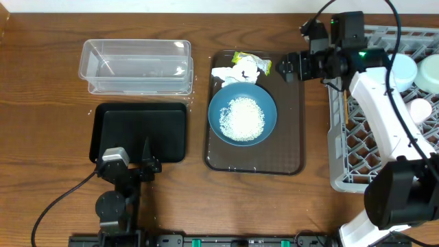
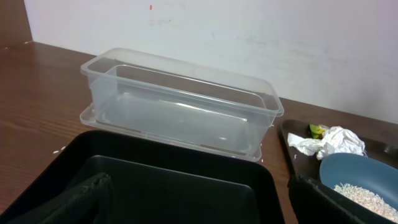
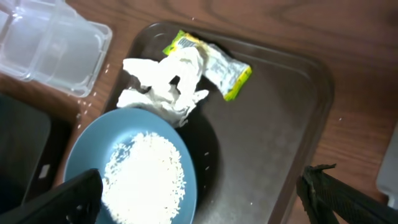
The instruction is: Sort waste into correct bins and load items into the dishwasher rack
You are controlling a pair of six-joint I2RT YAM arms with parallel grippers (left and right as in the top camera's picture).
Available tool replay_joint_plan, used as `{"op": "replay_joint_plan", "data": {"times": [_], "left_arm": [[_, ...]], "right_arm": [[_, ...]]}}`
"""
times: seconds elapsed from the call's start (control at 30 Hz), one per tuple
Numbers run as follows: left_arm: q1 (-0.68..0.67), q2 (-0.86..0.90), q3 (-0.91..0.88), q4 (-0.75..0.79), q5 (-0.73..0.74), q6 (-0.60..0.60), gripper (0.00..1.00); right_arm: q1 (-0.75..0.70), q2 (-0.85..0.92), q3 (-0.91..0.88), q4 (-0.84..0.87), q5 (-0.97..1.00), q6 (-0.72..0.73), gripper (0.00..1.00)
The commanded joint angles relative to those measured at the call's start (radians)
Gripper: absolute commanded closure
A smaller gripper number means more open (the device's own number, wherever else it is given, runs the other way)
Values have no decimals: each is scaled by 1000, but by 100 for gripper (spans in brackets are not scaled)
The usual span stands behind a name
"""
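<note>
R gripper jaws wide open, empty, w/ crumpled white tissue just ahead btwn them, prob light, soft, squashy, so pinch bunched middle; L gripper also open, empty.

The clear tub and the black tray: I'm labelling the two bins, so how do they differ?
The clear tub is see-through; the black tray is opaque. The clear tub has tall walls; the black tray is shallow. The clear tub sits farther back on the table; the black tray lies in front of it. Both are rectangular, similar in footprint, and hold nothing.
</note>
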State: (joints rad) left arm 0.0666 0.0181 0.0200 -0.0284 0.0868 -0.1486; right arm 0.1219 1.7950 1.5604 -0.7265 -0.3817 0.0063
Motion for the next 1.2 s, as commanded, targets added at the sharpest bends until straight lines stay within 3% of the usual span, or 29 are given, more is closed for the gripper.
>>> {"op": "replay_joint_plan", "data": {"times": [0.0,0.23,0.67,1.17], "left_arm": [[2,0,-16,-35,14,18,8],[2,0,-16,-35,14,18,8],[2,0,-16,-35,14,18,8],[2,0,-16,-35,14,18,8]], "right_arm": [[3,-16,1,15,75,86,1],[-102,-16,1,40,216,271,1],[-335,-16,1,50,381,277,1],[-365,-16,1,50,381,277,1]]}}
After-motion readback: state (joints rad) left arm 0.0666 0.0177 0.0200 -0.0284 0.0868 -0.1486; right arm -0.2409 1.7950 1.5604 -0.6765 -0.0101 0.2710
